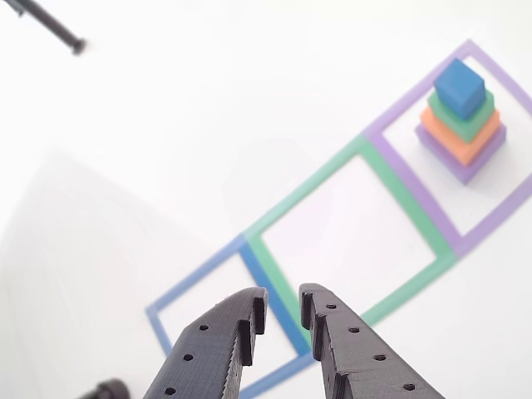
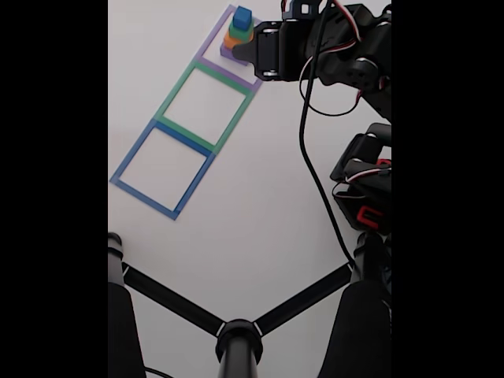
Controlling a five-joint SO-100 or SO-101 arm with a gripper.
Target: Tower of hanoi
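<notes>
**Blocks stacked in the purple square; claw empty**

Here, in the other view, the claw (image 1: 283,312) comes in from the bottom edge, two dark ridged fingers (image 1: 220,345) pointing up the picture. Narrow gap between the tips, nothing in it. The tips sit over the tape line shared by the blue square (image 1: 195,278) and the green square (image 1: 332,170).

Four-block tower stands upper right in that view, inside the purple tape square (image 1: 411,100). Order from the bottom: purple block (image 1: 470,166), widest and flattest; orange block (image 1: 453,143); green block (image 1: 465,120); blue block (image 1: 460,87), a small cube, on top. Each block sits fully on the one below, roughly centred. Tower is well apart from the claw, with the green square between them.

Three tape squares run in a diagonal row on the white table (image 1: 166,125), each sharing an edge with its neighbour: blue nearest the claw, green in the middle, purple farthest.

Fixed view: same row, blue square (image 2: 161,169) lower left, green square (image 2: 206,106) above it, purple square (image 2: 213,43) at the top. Tower shows small there; blue block (image 2: 242,16) on top, green and orange bands beneath. Its base is possibly touched by the dark arm (image 2: 331,51) in this view, but the blur and overlap leave that unclear. A black cable (image 2: 311,150) hangs from the arm. A black stand (image 2: 236,335) with forked struts crosses the bottom.
</notes>
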